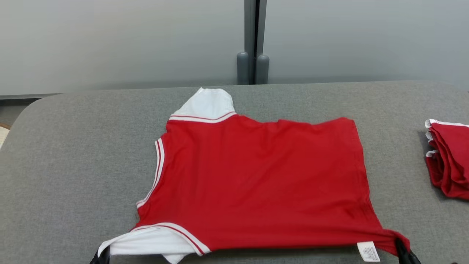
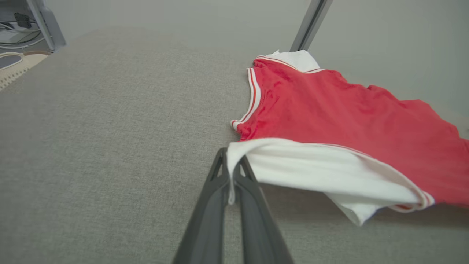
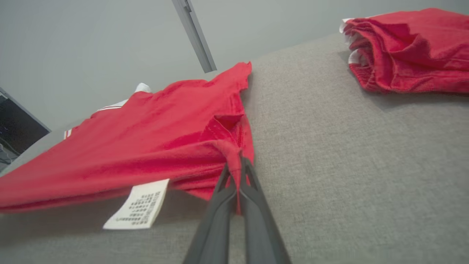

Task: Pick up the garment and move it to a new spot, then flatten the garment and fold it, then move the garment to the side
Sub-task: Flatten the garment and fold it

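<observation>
Right wrist view: label (image 3: 137, 206) on garment (image 3: 146, 139)

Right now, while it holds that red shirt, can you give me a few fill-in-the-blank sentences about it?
The left end effector pinches a ____ sleeve of the shirt.
The right end effector is shut on ____ fabric beside the care label.
The folded pile lies on the robot's ____ side.
Missing: white; red; right.

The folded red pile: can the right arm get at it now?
Probably not yet: the right gripper is shut on the shirt corner, though bare table leads to the pile.
</observation>
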### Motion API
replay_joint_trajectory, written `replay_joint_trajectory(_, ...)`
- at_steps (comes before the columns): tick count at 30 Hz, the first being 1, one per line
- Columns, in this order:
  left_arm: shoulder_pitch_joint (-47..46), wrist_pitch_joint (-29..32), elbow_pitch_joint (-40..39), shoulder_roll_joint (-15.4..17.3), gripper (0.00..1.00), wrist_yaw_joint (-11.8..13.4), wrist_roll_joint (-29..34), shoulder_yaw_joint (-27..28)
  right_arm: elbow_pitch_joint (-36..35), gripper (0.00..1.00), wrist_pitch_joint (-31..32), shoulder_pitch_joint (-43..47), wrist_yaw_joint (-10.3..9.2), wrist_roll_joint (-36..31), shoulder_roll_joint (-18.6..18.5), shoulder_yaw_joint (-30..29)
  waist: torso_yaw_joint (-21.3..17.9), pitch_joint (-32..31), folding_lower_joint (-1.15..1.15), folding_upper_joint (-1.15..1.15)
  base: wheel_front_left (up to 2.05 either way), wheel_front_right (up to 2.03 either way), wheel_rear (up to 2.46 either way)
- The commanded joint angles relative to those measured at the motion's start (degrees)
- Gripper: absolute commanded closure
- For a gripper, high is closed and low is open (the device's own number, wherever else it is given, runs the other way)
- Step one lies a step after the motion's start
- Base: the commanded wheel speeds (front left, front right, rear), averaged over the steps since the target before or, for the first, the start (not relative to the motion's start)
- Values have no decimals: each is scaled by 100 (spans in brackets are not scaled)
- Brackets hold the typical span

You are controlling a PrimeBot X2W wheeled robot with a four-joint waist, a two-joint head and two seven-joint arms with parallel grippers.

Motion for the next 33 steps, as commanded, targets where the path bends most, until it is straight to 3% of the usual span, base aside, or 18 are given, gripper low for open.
replay_joint_trajectory(1, 210, 144, -343, 110, 100, 154, 54, 87, -159, 100, 100, 200, -16, -70, 40, -184, 75, -113, 0, 0, 0, 0, 0)
replay_joint_trajectory(6, 515, 510, -1119, 201, 100, 361, 78, 112, -583, 100, 491, 562, -16, -226, 253, -468, 43, -167, 0, 0, 0, 0, 0)
replay_joint_trajectory(10, 377, 766, -1281, 235, 100, 391, 11, 64, -823, 100, 917, 606, -16, -299, 396, -541, -67, -136, 0, 0, 0, 0, 0)
replay_joint_trajectory(18, -586, 1112, -574, 365, 100, -23, -486, 65, -697, 100, 1781, -189, -15, -378, 521, -621, -319, 389, 0, 0, 0, 0, 0)
replay_joint_trajectory(24, -1503, 1256, 268, 519, 100, -415, -780, 82, -451, 100, 1898, -1131, -15, -466, 518, -504, -490, 919, 0, 0, 0, 0, 0)
replay_joint_trajectory(25, -1639, 1263, 391, 526, 100, -493, -818, 54, -394, 72, 1850, -1252, -15, -501, 514, -489, -494, 991, 0, 0, 0, 0, 0)
replay_joint_trajectory(26, -1782, 1228, 515, 503, 86, -556, -859, 51, -358, 29, 1776, -1361, -15, -502, 535, -468, -487, 1044, 0, 0, 0, 0, 0)
replay_joint_trajectory(27, -1912, 1183, 637, 527, 52, -611, -833, 41, -335, 0, 1705, -1452, -14, -539, 532, -432, -480, 1102, 0, 0, 0, 0, 0)
replay_joint_trajectory(28, -2033, 1111, 737, 531, 0, -668, -808, 22, -328, 0, 1604, -1536, -14, -586, 510, -377, -471, 1153, 0, 0, 0, 0, 0)
replay_joint_trajectory(33, -2399, 49, 978, 278, 0, -754, -557, 95, -544, 0, 707, -1721, -10, -942, 422, -273, -426, 1247, 0, 0, 0, 0, 0)
